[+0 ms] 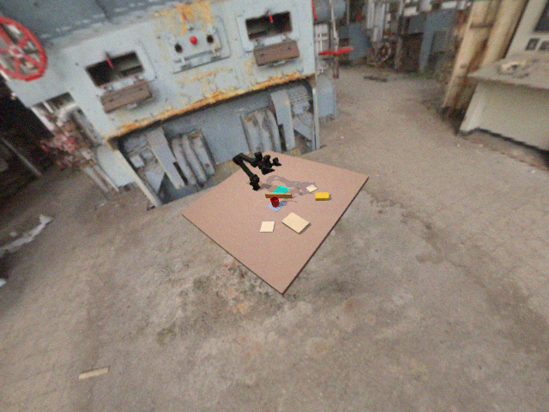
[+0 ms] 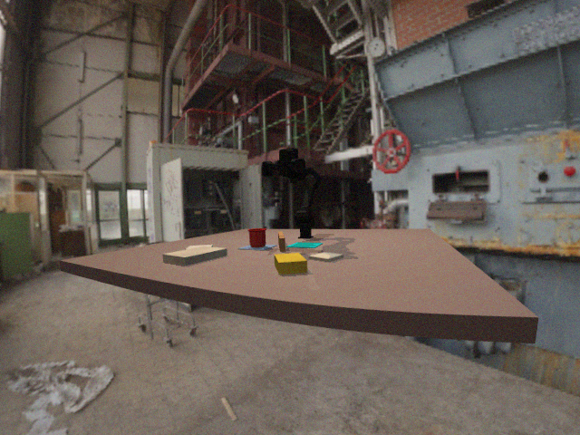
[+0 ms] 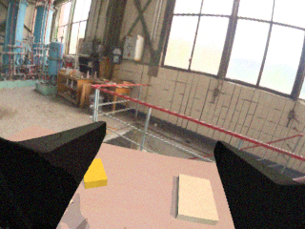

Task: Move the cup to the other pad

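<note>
Bench (image 1: 248, 230) (image 2: 398, 285) (image 3: 138, 164) below, your fingers (image 1: 278, 162) (image 2: 267, 169) are wide apart, nothing btwn; red cup (image 1: 274, 202) (image 2: 256, 237) upright on blue pad (image 1: 275, 208) (image 2: 244, 247), untouched.

The cup (image 1: 274, 202) (image 2: 256, 237) is red, and the pad (image 1: 274, 207) (image 2: 244, 247) under it is pale blue. At about one o'clock from the cup in the top view, the other pad (image 1: 280, 190) (image 2: 304, 245) is turquoise. The block (image 1: 322, 196) (image 2: 291, 264) (image 3: 95, 174) at about three o'clock is yellow. The tabletop (image 1: 234, 213) (image 2: 398, 281) (image 3: 143, 191) is pinkish brown, and the gripper (image 1: 278, 161) (image 3: 162, 137) is black.
</note>
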Action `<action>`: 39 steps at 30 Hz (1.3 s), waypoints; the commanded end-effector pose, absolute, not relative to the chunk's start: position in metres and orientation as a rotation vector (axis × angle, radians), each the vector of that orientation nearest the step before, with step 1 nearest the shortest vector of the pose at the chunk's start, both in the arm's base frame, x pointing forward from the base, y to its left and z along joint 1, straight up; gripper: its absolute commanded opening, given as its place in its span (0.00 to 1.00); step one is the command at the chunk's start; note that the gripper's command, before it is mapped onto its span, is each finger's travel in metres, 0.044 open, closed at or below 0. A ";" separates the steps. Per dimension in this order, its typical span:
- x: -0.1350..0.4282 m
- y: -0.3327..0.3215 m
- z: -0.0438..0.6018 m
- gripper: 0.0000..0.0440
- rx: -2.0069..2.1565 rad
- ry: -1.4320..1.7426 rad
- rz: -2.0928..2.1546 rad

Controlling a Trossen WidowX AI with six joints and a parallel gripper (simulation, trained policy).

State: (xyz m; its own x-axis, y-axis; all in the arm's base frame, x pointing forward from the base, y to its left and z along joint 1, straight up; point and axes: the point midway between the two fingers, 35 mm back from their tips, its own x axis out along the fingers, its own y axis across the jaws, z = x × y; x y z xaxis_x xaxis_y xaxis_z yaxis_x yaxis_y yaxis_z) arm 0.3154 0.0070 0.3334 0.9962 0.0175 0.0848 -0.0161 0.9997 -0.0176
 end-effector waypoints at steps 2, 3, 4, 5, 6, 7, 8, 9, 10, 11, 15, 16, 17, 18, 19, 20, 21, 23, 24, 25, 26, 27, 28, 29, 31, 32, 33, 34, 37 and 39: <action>0.317 0.007 0.331 0.79 -0.015 -0.070 0.011; 0.317 0.006 0.330 0.73 -0.013 -0.061 0.008; 0.318 0.007 0.328 0.67 -0.012 -0.051 0.007; 0.319 0.007 0.327 0.61 -0.010 -0.040 0.006; 0.319 0.007 0.325 0.55 -0.007 -0.029 0.006; 0.320 0.008 0.324 0.49 -0.005 -0.017 0.006; 0.321 0.008 0.322 0.43 -0.003 -0.005 0.006; 0.322 0.009 0.320 0.37 -0.001 0.007 0.007; 0.323 0.010 0.318 0.31 0.001 0.020 0.008; 0.324 0.011 0.317 0.25 0.003 0.034 0.009; 0.327 0.015 0.309 0.12 0.009 0.091 0.017; 0.328 0.016 0.308 0.12 0.012 0.104 0.021; 0.329 0.017 0.306 0.12 0.014 0.118 0.024; 0.330 0.019 0.305 0.12 0.017 0.132 0.027; 0.332 0.020 0.303 0.13 0.020 0.147 0.030; 0.333 0.021 0.302 0.14 0.022 0.161 0.033; 0.334 0.022 0.301 0.15 0.025 0.176 0.036; 0.335 0.024 0.298 0.17 0.031 0.206 0.040; 0.336 0.026 0.296 0.18 0.034 0.221 0.042; 0.337 0.027 0.295 0.18 0.037 0.236 0.044; 0.338 0.028 0.293 0.18 0.040 0.252 0.045; 0.339 0.028 0.292 0.18 0.042 0.267 0.047; 0.340 0.029 0.291 0.18 0.045 0.283 0.047; 0.341 0.030 0.289 0.18 0.047 0.299 0.048; 0.342 0.032 0.286 0.18 0.052 0.330 0.049; 0.343 0.033 0.285 0.18 0.054 0.346 0.050; 0.343 0.034 0.283 0.17 0.056 0.362 0.050; 0.344 0.034 0.281 0.17 0.058 0.378 0.050; 0.346 0.036 0.277 0.17 0.063 0.427 0.049; 0.347 0.038 0.274 0.17 0.066 0.459 0.048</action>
